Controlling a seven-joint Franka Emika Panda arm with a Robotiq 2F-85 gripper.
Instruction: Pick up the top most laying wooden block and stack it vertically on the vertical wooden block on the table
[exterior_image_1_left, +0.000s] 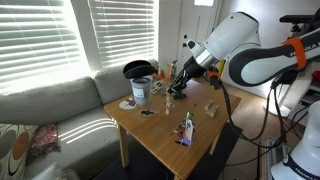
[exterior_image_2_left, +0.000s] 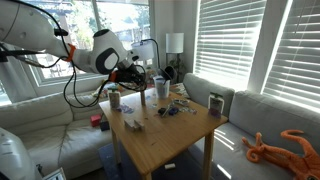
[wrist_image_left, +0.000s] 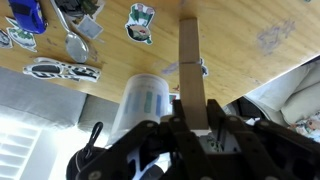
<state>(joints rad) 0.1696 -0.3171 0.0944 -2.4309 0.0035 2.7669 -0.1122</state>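
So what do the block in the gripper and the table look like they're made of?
Block: looks like pale, unfinished wood, matte with faint lengthwise grain. Table: light-brown wood or wood veneer, smooth with a slight sheen and fine grain lines; which of the two is hard to tell.

A pale sofa (exterior_image_1_left: 60, 105) runs under the window blinds (exterior_image_1_left: 60, 35), with a patterned cushion (exterior_image_1_left: 40, 140) at its near end. In an exterior view an orange toy octopus (exterior_image_2_left: 280, 148) lies on the seat, and a lamp with a white shade (exterior_image_2_left: 174, 43) stands behind. A translucent plastic tub (exterior_image_1_left: 141, 90) stands beside a black object (exterior_image_1_left: 139, 69). Flat stickers (wrist_image_left: 140, 22) lie scattered in the wrist view.
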